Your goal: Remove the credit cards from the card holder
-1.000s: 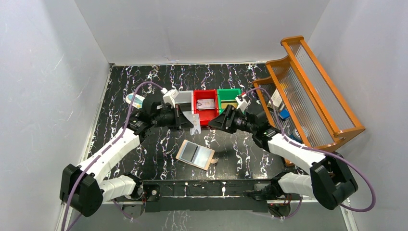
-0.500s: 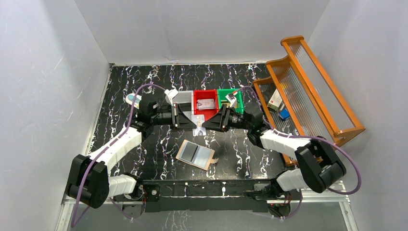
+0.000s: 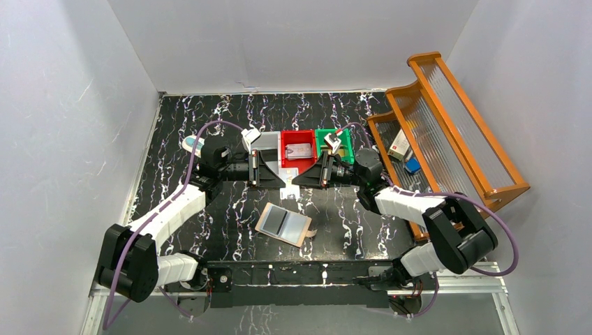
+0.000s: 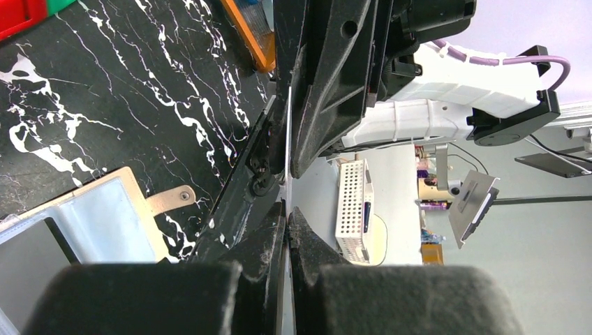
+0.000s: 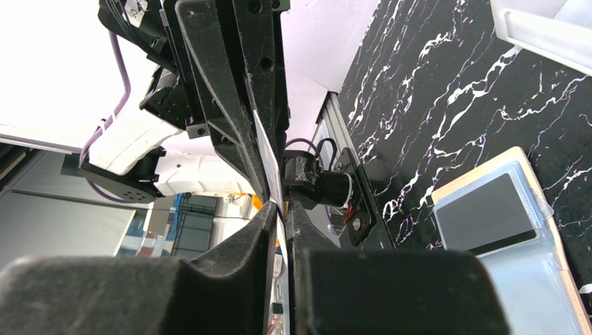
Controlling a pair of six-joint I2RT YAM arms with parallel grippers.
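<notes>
- Top view: two robot arms reach inward over a black marbled table and meet nose to nose near its middle.
- The left gripper and right gripper face each other, with a thin pale card between their tips, lifted off the table.
- The card holder lies open and flat on the table, nearer the arm bases than the grippers and well apart from them.
- Behind the grippers stand a white bin, a red bin with a silvery card inside, and a green bin. A wooden rack stands along the right wall.
- Left wrist view: the left fingers are pressed together on the pale card, which shows edge-on as a fine vertical line.
- The right gripper's jaws stand on either side of the same card, close against it.
- At lower left is the open card holder, with its snap tab lying on the table.
- Right wrist view: the right gripper's own jaws are nearly together, with the edge-on card running between them. I cannot tell whether they press on it.
- The left gripper grips the card from the far side.
- At lower right, a dark card sits in a clear pocket of the card holder.
</notes>
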